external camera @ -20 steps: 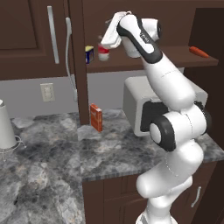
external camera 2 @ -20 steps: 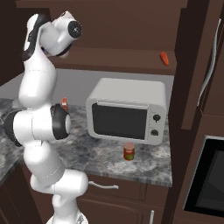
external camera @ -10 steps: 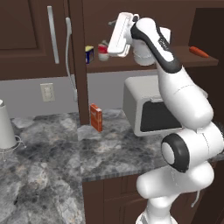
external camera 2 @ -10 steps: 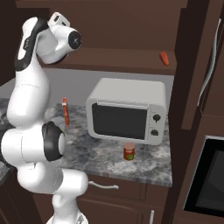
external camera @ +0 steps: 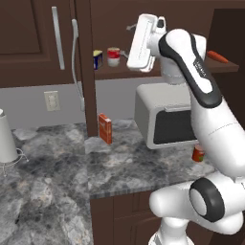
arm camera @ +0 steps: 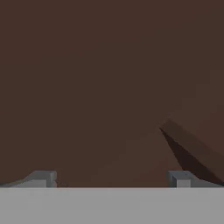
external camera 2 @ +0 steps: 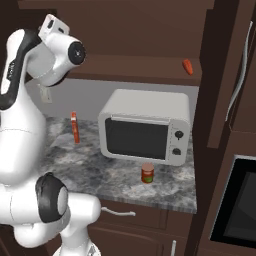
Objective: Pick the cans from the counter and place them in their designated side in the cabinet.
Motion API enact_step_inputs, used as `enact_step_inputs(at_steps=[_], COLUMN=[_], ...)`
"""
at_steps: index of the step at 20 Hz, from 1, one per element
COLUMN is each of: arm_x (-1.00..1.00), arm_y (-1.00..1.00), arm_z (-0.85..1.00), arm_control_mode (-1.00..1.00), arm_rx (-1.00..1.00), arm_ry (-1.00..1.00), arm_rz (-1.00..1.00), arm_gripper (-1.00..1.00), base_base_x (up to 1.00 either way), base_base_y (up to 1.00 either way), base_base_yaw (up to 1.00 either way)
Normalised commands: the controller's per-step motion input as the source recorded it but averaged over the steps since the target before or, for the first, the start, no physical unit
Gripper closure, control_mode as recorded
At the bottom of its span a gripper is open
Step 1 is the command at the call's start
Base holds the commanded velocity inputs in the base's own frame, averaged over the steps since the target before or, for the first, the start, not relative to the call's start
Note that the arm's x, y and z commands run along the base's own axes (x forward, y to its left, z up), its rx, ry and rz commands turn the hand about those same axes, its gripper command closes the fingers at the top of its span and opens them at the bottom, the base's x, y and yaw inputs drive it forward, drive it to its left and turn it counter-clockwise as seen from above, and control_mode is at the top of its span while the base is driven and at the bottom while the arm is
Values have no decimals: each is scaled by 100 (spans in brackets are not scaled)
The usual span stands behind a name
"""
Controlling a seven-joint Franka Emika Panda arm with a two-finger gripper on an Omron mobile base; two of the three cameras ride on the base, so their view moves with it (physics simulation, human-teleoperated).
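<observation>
Up at the cabinet (external camera: 119,28) shelf level the gripper (arm camera: 112,178) is raised, jaws spread wide, nothing held; dark brown wood is faced at close range in the hand view. One can, red with a cream-white band (external camera: 113,56), is seen standing on the shelf board (external camera: 143,72) just beside the blue-and-yellow container (external camera: 97,59), near the white hand. The plain orange-red can (external camera 2: 147,173) is on the surface (external camera 2: 100,170), in front of the microwave (external camera 2: 145,127), toward its right corner. A flat orange-red box (external camera: 105,128) stands upright further left.

Step in hand, as judged: the second can is to be fetched. The arm should be backed clear of the shelf first, without brushing the placed can. The descent should be made in front of the microwave, jaws kept wide, centred on the can body, closed low enough to avoid tipping.
</observation>
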Motion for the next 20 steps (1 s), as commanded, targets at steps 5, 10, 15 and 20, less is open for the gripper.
enact_step_inputs(at_steps=[5,10,15,20], arm_x=[-100,-100,-83,-36], arm_y=[-4,-15,-12,-10], arm_z=[0,0,0,0], arm_control_mode=[-100,-100,-100,-100], arm_rx=[-10,-8,-8,-4], arm_ry=[-8,-9,-7,7], arm_rz=[0,0,0,-4], arm_gripper=[-100,-100,-100,-100], base_base_x=[0,0,0,0], base_base_y=[0,0,0,0], base_base_yaw=[0,0,0,0])
